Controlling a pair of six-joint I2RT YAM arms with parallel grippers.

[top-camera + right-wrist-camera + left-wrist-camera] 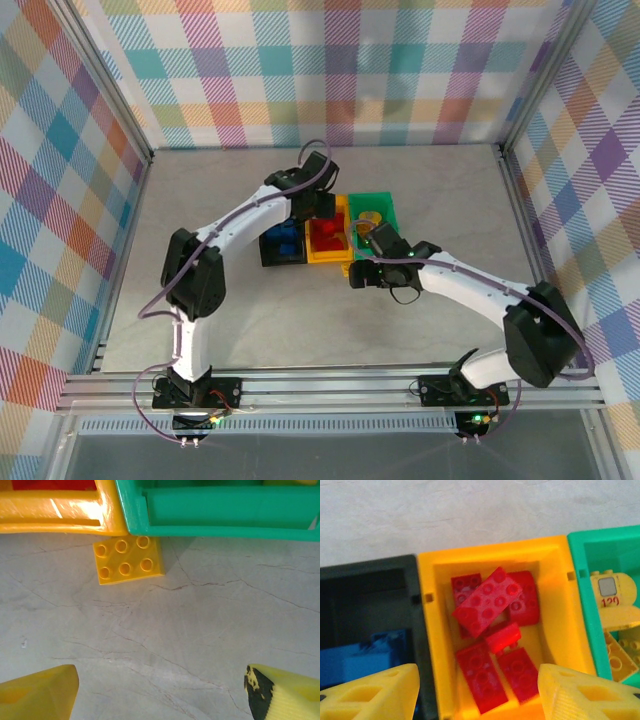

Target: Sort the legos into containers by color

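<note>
While the left tool [477, 694] hangs part-open and empty above the red bricks [487, 602] in the yellow bin [556, 605], centre the wide-open, empty right tool [160, 692] over the yellow brick [129, 559] lying on the desk [175, 630] just beside the green bin [225, 510], keeping the fingers off the bin wall.

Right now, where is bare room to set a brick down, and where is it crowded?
Free: table left of the black bin, and between bins and arm bases. Crowded: inside the yellow bin, full of red bricks.
</note>
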